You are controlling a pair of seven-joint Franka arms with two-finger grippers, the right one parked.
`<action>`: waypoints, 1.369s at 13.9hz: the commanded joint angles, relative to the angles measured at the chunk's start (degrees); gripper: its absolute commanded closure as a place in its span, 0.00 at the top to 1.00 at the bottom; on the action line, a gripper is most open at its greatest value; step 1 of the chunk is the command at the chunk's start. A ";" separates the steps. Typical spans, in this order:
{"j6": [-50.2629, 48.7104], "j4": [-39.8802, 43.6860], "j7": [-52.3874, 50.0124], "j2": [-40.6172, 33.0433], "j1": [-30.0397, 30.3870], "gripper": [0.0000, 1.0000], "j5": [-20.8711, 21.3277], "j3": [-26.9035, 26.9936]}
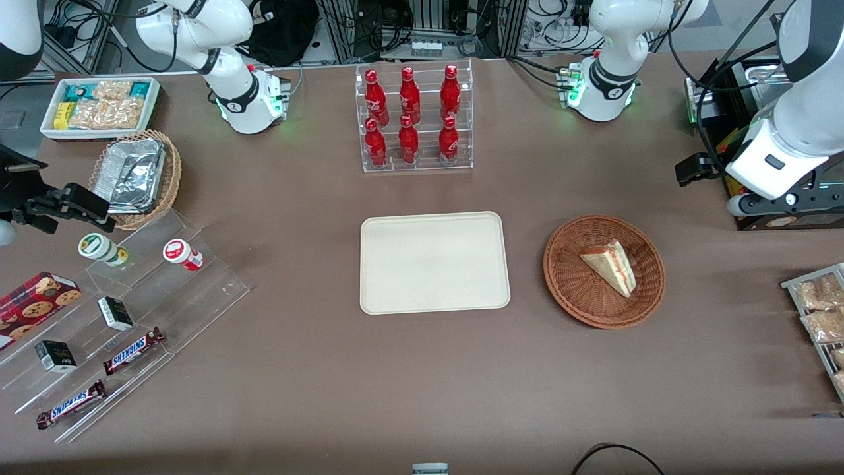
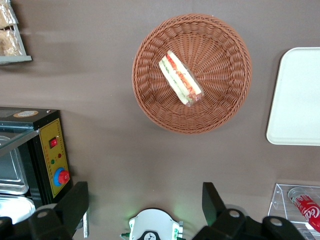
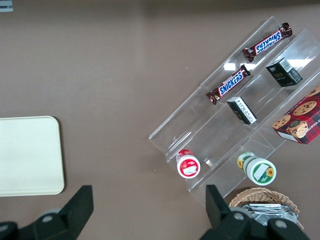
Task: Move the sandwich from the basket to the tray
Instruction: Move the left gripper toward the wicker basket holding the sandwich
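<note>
Hovering high, end effector [image 2: 145, 200] spread wide, empty, well above basket [image 1: 603, 271]; sandwich [image 1: 610, 265] inside, for approach; tray [image 1: 434, 262] bare.

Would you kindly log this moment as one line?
gripper: open, raised above the table, holding nothing | sandwich: in basket | tray: empty, beside basket | stage: not yet grasped

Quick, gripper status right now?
Gripper: open, holding nothing, high above the table; sandwich lies in the basket.
</note>
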 commanded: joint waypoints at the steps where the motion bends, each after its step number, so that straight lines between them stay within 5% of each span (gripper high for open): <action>1: 1.30 -0.38 0.89 -0.31 0.96 1.00 0.29 -0.61; 9: 8.50 -8.80 0.80 0.40 0.87 1.00 -0.76 -0.69; 19: 34.33 -30.25 -0.07 0.48 0.61 1.00 -1.56 -0.69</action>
